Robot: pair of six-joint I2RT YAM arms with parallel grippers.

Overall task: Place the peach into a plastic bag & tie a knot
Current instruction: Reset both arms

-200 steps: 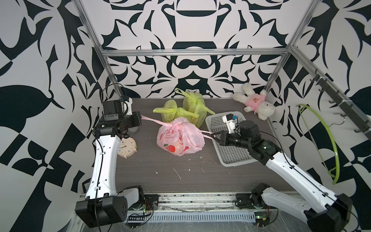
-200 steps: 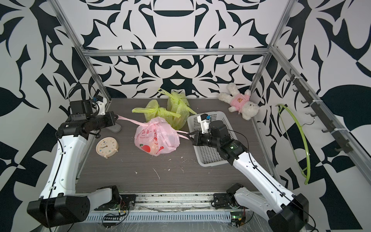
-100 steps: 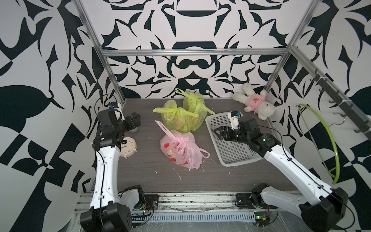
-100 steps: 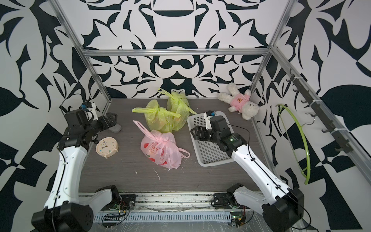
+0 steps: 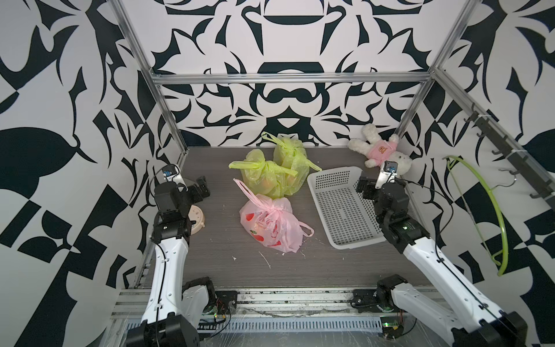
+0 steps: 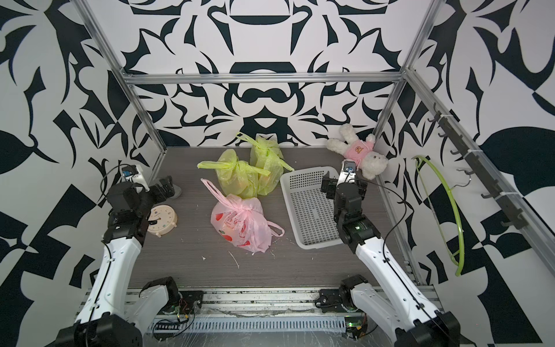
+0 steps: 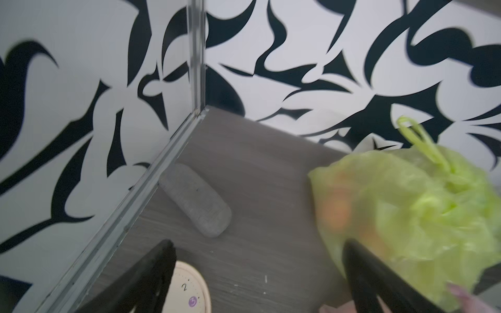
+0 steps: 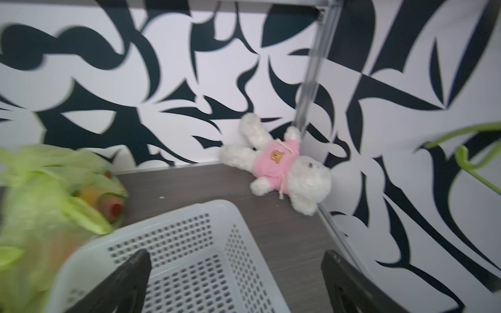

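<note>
Soft, light, slippery knotted pink plastic bag (image 5: 270, 228) is seen slumped on the table (image 5: 228, 270); best gripped at its bunched neck. Left tool (image 6: 163, 189) and right tool (image 6: 344, 186) are spread wide, empty.

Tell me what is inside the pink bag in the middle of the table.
The pink bag is knotted shut at its top and bulges, so something fills it. Its tinted, red-printed plastic hides the contents, and what they are cannot be made out in either top view.

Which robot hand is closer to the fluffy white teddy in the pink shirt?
Right. The right gripper is near the teddy, over the white plastic basket's edge; the left gripper is far across, by the round cream clock.
</note>
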